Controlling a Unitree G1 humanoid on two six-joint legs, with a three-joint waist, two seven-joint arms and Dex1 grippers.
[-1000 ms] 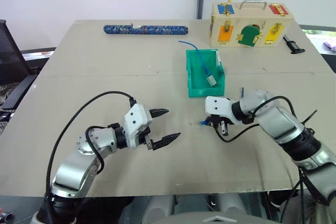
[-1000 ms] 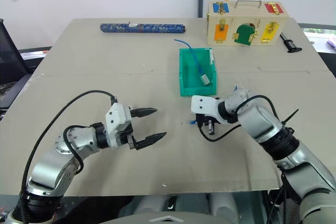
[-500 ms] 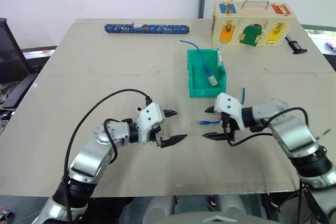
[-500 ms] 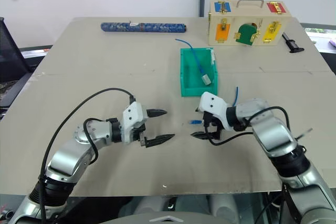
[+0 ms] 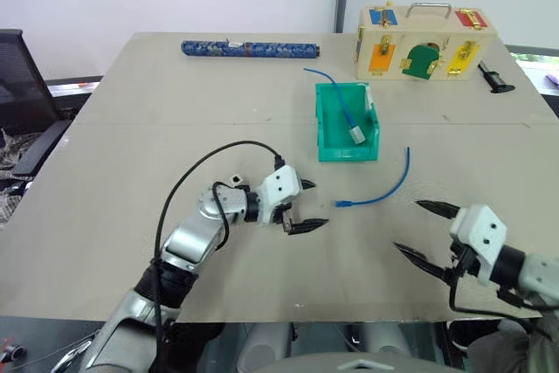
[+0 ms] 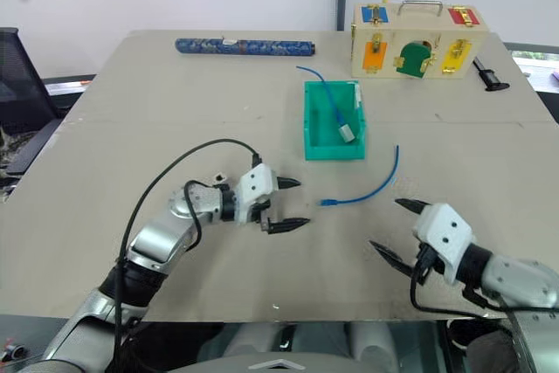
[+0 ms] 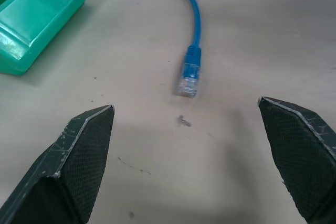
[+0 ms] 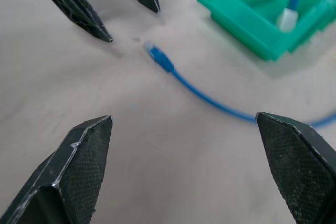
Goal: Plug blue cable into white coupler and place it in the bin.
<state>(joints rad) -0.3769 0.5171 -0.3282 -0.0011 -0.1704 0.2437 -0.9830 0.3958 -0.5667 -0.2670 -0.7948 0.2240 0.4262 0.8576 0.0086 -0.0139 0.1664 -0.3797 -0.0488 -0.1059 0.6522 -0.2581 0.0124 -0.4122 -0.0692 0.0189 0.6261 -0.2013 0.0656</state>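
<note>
Blue cable (image 5: 385, 187) lies loose on the table, unplugged, outside the bin (image 5: 325, 120); both grippers, left (image 5: 307, 205) and right (image 5: 417, 231), gape wide, holding nothing

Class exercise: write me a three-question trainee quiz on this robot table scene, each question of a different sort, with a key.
1. True or false: the loose blue cable lies inside the bin.
2. Multiple choice: the left gripper is (a) shut on the cable, (b) open beside the cable's plug, (c) inside the bin.
3. Short answer: what state is the right gripper in?

Key:
1. False; it lies on the table, outside the bin.
2. b
3. Open, holding nothing.
</note>
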